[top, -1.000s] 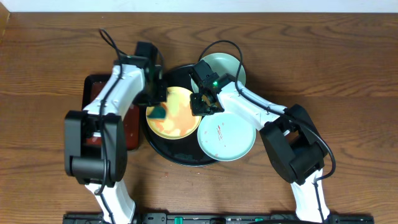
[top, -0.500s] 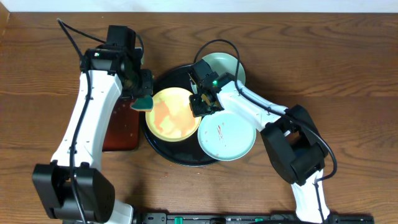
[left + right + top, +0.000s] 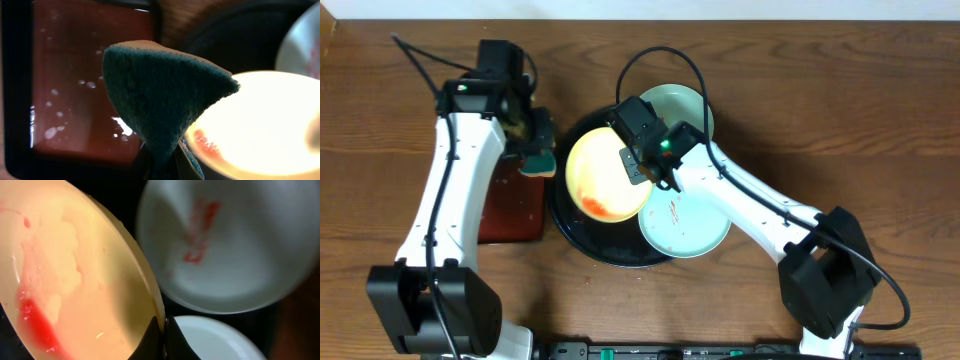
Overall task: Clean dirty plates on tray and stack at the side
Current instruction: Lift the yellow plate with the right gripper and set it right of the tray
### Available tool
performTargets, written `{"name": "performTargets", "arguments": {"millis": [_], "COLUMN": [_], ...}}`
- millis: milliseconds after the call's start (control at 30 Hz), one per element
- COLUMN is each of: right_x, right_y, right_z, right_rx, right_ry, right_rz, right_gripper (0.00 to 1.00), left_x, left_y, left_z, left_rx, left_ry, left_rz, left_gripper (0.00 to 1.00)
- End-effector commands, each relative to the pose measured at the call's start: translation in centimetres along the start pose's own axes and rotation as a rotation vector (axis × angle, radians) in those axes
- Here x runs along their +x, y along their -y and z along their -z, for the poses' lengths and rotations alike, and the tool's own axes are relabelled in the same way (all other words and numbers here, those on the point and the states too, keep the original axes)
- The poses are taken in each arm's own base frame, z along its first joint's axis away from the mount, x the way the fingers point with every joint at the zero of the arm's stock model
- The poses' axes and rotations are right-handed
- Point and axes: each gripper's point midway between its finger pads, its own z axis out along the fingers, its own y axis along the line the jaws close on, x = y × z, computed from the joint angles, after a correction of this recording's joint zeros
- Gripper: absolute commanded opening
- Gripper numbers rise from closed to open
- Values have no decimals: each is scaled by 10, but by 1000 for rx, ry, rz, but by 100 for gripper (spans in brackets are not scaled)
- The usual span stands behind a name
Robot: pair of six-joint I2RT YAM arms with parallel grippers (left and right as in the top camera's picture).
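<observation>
Fingers (image 3: 150,342) of the right gripper (image 3: 643,170) are pinching the yellow plate (image 3: 603,170) by its rim, tipping it up over the tray (image 3: 582,245), while the left gripper (image 3: 535,150), clamping the sponge (image 3: 160,95), is backing away; red is still pooling, so wiping seems unfinished

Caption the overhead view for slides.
Right gripper holds pale yellow round plate tilted over glossy black tray; left gripper grips teal sponge.
</observation>
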Motion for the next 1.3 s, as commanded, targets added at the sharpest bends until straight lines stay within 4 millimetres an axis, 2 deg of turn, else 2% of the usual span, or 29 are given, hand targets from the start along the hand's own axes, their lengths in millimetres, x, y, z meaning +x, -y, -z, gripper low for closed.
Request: {"name": "performTargets", "arguments": {"millis": [0,100,200,333,467,633,833,1033,1133,1267], "right_x": [-24,-30,-35,-40,-44,-45,-45,-45,-45,-39], "right_y": [20,22,14,4,3,0,2,2,-1,-11], "right_z": [32,47,63,91,119,139,150,150,145,126], "right_rx": [224,352,437,565,694,780,833,834,802,689], "right_ry": [157,228,303,419,520,588,620,623,607,542], "right_rz": [59,100,129,153,153,153,148,144,149,182], "right_gripper": [1,1,1,1,1,1,1,1,1,1], "left_x": [-9,-10,-11,-11,-11,-10,-10,-10,-9,-9], "left_y": [-16,-23,-26,-26,-26,-26,-26,-26,-26,-26], "left_z": [7,7,7,7,7,7,7,6,6,5], "left_rx": [-20,-25,-27,-28,-28,-28,-28,-29,-29,-30], "left_ry": [30,31,32,32,32,30,30,29,26,24], "left_rz": [76,95,101,101,101,102,102,102,102,102], "left_gripper": [7,7,7,7,8,7,7,7,7,8]}}
